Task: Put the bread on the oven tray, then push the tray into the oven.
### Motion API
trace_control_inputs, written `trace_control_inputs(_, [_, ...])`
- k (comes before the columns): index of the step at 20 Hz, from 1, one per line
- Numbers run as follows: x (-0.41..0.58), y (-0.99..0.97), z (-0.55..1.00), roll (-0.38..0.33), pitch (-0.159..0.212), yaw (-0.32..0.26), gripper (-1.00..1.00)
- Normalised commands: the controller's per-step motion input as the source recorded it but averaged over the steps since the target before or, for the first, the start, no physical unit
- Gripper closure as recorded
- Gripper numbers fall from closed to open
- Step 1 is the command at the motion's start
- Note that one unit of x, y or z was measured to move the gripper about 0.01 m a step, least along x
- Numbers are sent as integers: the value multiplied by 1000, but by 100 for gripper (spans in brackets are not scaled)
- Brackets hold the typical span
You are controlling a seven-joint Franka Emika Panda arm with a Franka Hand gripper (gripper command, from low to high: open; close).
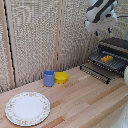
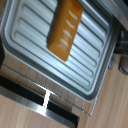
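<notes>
The bread [image 1: 106, 58] is seen lying on the oven pan [image 1: 113, 63], which is drawn out at the front of the oven [image 1: 116, 46] (its door [image 1: 95, 73] lowered toward the bench [image 1: 85, 100]). The clamp [image 1: 102, 31] is held above the oven, nothing gripped; its fingers are parted nearly all the way.

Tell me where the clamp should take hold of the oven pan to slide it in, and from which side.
Judging by the pose, grip the oven pan at its bare front rim, coming from above on the side away from the oven. The bread fills the middle, and the clamp already hangs above.
</notes>
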Motion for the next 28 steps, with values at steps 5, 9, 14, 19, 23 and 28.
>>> trace_control_inputs(5, [-222, 75, -20, -274, 251, 196, -100])
trace_control_inputs(9, [-296, 372, 0, -157, 372, 151, -100])
trace_control_inputs(14, [-286, 438, 0, -129, 375, 149, -100])
trace_control_inputs(19, [-169, 567, 16, -90, 375, 133, -100])
trace_control_inputs(23, [-33, 369, -68, -150, 296, 178, -100])
trace_control_inputs(28, [-8, 9, -391, -257, 181, 251, -100])
